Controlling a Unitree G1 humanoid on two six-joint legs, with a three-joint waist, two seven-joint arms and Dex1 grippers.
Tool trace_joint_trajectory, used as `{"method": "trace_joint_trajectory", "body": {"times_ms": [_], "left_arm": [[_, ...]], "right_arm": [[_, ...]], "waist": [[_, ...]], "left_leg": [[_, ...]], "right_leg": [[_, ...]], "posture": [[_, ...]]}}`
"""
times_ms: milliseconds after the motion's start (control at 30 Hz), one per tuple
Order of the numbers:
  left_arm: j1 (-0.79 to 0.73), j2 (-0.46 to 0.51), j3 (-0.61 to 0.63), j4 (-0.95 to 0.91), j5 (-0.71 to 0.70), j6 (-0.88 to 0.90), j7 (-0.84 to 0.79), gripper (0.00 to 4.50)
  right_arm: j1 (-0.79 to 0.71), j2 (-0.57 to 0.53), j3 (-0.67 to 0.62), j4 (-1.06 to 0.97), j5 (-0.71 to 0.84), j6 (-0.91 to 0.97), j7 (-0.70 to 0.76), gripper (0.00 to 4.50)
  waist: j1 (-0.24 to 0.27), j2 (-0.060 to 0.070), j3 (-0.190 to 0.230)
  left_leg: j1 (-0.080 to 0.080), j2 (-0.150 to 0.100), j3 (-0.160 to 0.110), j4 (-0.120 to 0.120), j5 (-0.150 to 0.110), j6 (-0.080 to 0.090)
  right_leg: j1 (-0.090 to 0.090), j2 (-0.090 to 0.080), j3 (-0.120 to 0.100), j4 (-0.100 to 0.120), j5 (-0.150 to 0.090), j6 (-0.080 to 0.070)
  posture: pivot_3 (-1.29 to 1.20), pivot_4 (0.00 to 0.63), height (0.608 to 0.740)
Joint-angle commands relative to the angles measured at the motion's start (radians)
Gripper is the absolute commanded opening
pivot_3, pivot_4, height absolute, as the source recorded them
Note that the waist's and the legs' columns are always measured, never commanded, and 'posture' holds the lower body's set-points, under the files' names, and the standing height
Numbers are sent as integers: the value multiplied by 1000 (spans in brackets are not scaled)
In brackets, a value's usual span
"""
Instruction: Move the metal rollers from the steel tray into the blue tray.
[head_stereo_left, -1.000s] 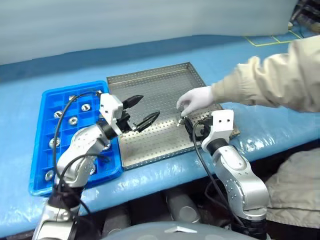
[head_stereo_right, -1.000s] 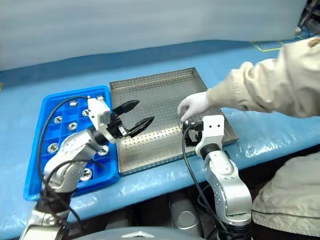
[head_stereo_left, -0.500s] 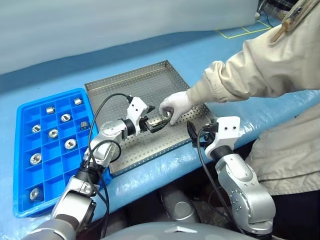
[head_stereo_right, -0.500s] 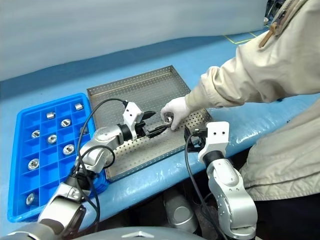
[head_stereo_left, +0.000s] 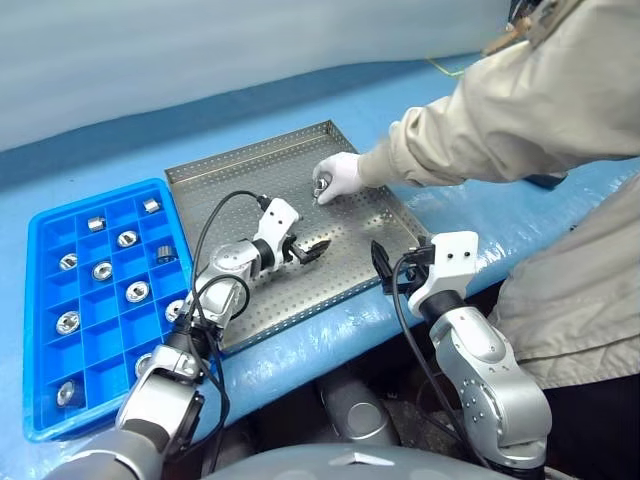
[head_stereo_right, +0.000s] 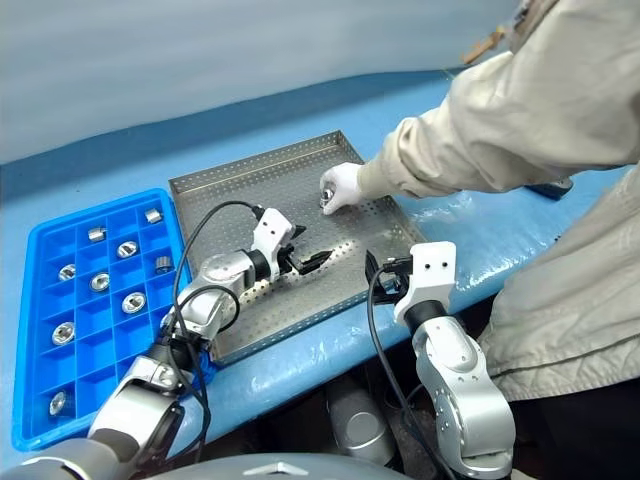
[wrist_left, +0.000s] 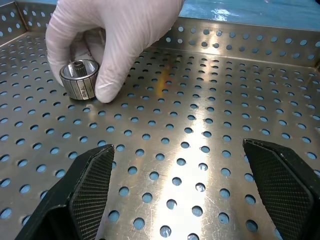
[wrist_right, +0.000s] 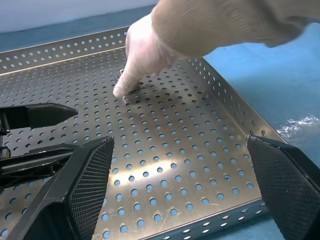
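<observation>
I've got my left hand (wrist_left: 175, 195) low over the steel tray (head_stereo_left: 300, 160), fingers spread wide with nothing between them. Dead ahead of it, a person's gloved hand (head_stereo_left: 338, 175) is setting a metal roller (wrist_left: 80, 80) down on the perforated floor. The roller stands on end, hole facing up, so its axis is vertical and my fingers can close across its round wall. It lies forward of the left hand, a little off to one side, with bare tray between us. My right hand (wrist_right: 185, 195) is also spread and empty, hanging over the tray's near edge, farther from the roller, so I judge the left takes this one. The left wrist view gives me the roller's ribbed side and the glove still pinching it; from the head, it's just a glint under the glove. The blue tray (head_stereo_left: 40, 300) sits on the counter to my left, several compartments already holding rollers (head_stereo_left: 100, 270).
</observation>
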Motion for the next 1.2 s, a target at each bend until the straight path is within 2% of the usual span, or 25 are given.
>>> {"method": "trace_joint_trajectory", "body": {"times_ms": [33,233,467,833,1200], "left_arm": [[-24,-6,23,-16,0,-19,-9,4500],[-34,-24,52,-51,-30,24,-8,4500],[-186,-63,92,28,-13,53,45,4500],[-430,-102,136,425,49,-104,162,4500],[-543,-141,192,757,82,-268,283,4500]], "right_arm": [[-15,1,7,-32,12,-21,2,4458],[-19,0,8,-27,12,-20,4,4458],[-28,6,19,-16,8,-26,-1,4458],[3,19,30,-30,-4,-47,-23,4458],[21,19,32,-53,-13,-57,-42,4458]], "waist": [[0,0,0],[1,0,0],[3,-2,1],[-26,-2,1],[-74,-3,2]], "left_leg": [[0,0,0,0,0,0],[0,0,0,0,0,0],[0,-1,0,0,0,0],[-1,-1,0,-2,0,0],[-1,-1,0,-3,0,0]], "right_leg": [[0,0,0,0,0,0],[0,0,0,0,0,0],[0,0,0,-1,0,0],[0,0,0,-2,-1,1],[0,-1,0,-3,-1,2]], "posture": [[-424,150,740],[-417,150,740],[-424,150,740],[-482,150,740],[-545,150,740]]}}
